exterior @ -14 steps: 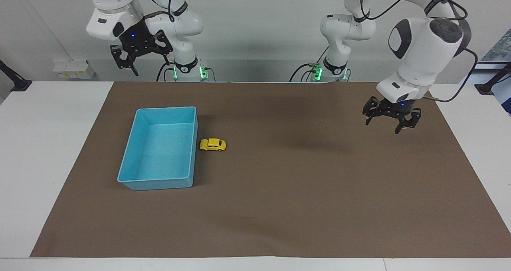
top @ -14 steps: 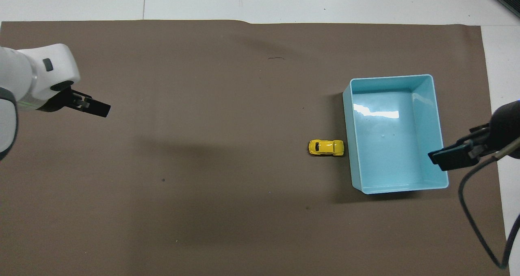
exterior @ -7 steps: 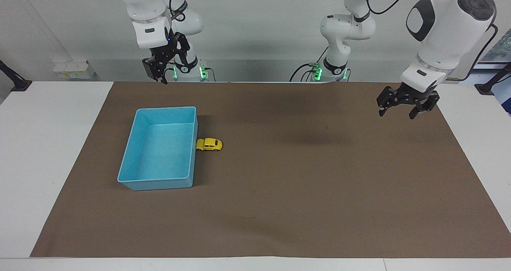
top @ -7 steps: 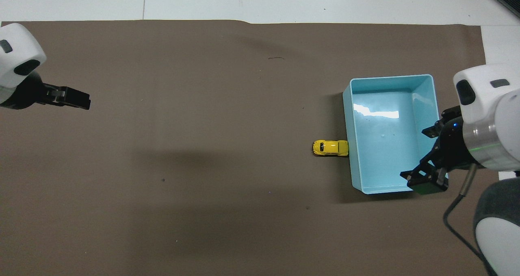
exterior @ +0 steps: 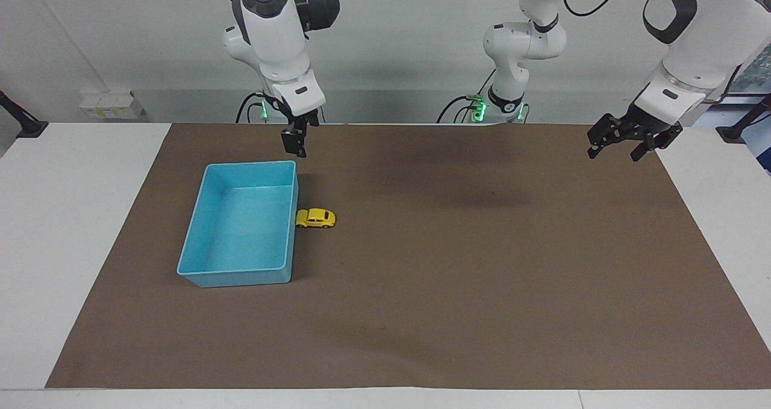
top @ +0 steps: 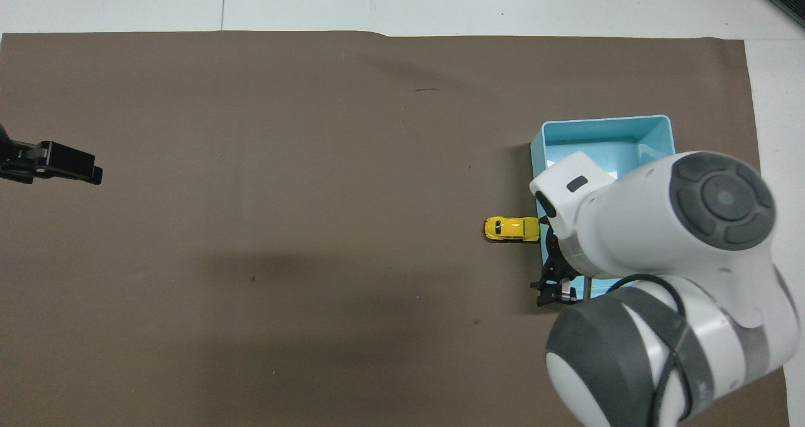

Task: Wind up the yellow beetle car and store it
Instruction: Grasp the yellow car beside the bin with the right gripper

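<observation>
The yellow beetle car [exterior: 315, 218] stands on the brown mat with one end against the side wall of the blue tray [exterior: 241, 274]; it also shows in the overhead view [top: 512, 228]. The tray's rim [top: 604, 124] is partly covered there by my right arm. My right gripper [exterior: 298, 141] points down in the air over the mat, beside the tray's corner nearest the robots [top: 553, 292], apart from the car. My left gripper [exterior: 619, 145] is open and empty, up over the mat's edge at the left arm's end [top: 63, 166].
The brown mat [exterior: 452, 276] covers most of the white table [exterior: 72, 216]. My right arm's big white and grey body [top: 660, 257] hides much of the tray in the overhead view. The tray holds nothing that I can see.
My right gripper has swung in from the right arm's end and come down by the tray's corner. My left gripper has drawn back and up. The car rolled against the tray, then stayed.
</observation>
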